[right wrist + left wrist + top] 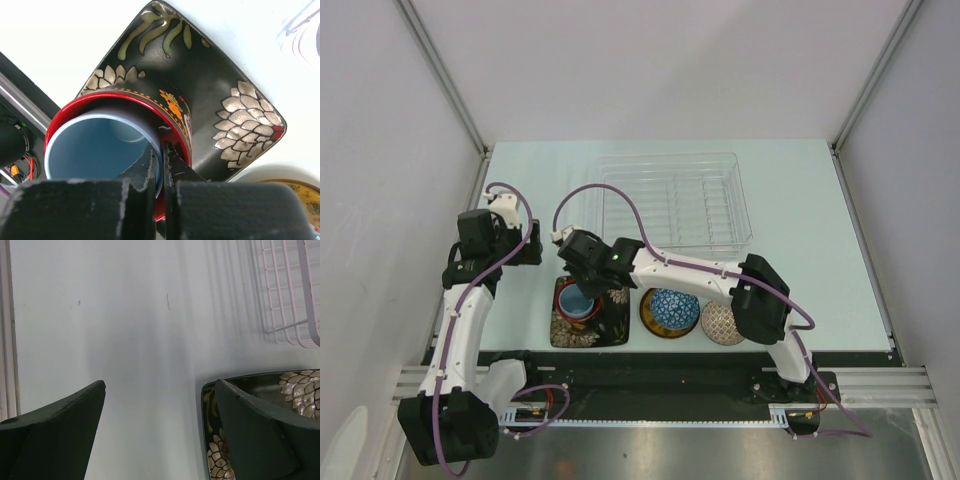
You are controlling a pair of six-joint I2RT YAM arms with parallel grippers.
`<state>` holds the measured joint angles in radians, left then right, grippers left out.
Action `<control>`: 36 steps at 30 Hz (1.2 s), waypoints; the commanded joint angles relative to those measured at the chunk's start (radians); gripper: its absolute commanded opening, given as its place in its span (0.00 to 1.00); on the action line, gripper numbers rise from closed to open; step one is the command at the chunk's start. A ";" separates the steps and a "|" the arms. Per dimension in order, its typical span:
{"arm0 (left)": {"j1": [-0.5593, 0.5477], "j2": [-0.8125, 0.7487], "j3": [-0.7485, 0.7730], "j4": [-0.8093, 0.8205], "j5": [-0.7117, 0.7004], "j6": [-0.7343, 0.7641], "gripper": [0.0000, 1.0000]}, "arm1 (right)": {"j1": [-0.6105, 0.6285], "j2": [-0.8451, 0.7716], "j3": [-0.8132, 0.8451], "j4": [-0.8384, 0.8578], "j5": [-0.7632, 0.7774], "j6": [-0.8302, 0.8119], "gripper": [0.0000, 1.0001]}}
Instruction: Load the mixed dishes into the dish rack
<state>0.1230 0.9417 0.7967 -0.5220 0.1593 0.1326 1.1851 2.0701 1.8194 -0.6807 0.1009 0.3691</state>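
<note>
One rim nipped: right pincer (163, 150) grips pale blue cup (95, 145); left pincer (160, 385) gapes empty beside plate (270, 386) edge.

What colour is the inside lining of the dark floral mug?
Red, around the pale blue cup; the mug shows it best in the right wrist view.

Left hand (160, 382) fingers spread wide. Right arm (700, 275) reaching leftward; right hand (162, 149) angled down, fingers pinched close.
</note>
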 commanded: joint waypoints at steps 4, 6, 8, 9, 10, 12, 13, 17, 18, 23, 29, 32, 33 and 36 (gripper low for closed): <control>0.010 0.002 -0.007 0.043 -0.003 0.009 0.96 | 0.007 -0.001 0.121 -0.069 0.006 -0.035 0.00; 0.010 0.012 0.010 0.039 0.008 -0.001 0.96 | 0.002 -0.021 0.179 -0.105 0.017 -0.053 0.00; 0.010 0.023 0.045 0.025 0.031 -0.019 0.96 | -0.004 -0.041 0.239 -0.138 0.017 -0.067 0.00; 0.012 0.029 0.061 0.020 0.042 -0.025 0.96 | -0.011 -0.051 0.254 -0.146 0.016 -0.076 0.00; 0.012 0.034 0.076 0.013 0.055 -0.036 0.96 | -0.024 -0.079 0.268 -0.152 0.010 -0.079 0.00; 0.012 0.042 0.128 -0.010 0.112 -0.070 0.97 | -0.044 -0.109 0.294 -0.160 -0.013 -0.079 0.00; 0.012 0.045 0.147 -0.016 0.143 -0.083 0.97 | -0.067 -0.132 0.293 -0.160 -0.021 -0.075 0.00; 0.017 0.036 0.240 -0.032 0.307 -0.195 1.00 | -0.157 -0.295 0.203 -0.131 -0.069 -0.046 0.00; 0.018 0.034 0.254 -0.029 0.354 -0.218 1.00 | -0.182 -0.335 0.151 -0.105 -0.129 -0.035 0.00; 0.029 0.032 0.267 0.080 0.730 -0.440 1.00 | -0.444 -0.643 -0.380 0.366 -0.475 0.253 0.00; 0.026 0.095 0.058 0.765 1.077 -1.034 1.00 | -0.539 -0.688 -0.518 0.707 -0.694 0.454 0.00; 0.021 0.172 0.000 1.106 1.134 -1.306 1.00 | -0.538 -0.647 -0.540 0.855 -0.742 0.577 0.00; 0.020 0.186 0.002 1.120 1.138 -1.323 1.00 | -0.535 -0.636 -0.543 0.891 -0.753 0.635 0.00; 0.018 0.212 0.015 1.163 1.142 -1.349 1.00 | -0.529 -0.590 -0.552 0.995 -0.762 0.691 0.00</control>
<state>0.1425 1.1465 0.8009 0.3294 1.1904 -0.9821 0.6537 1.4452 1.2728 0.0418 -0.5690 0.8871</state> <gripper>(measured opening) 0.995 0.040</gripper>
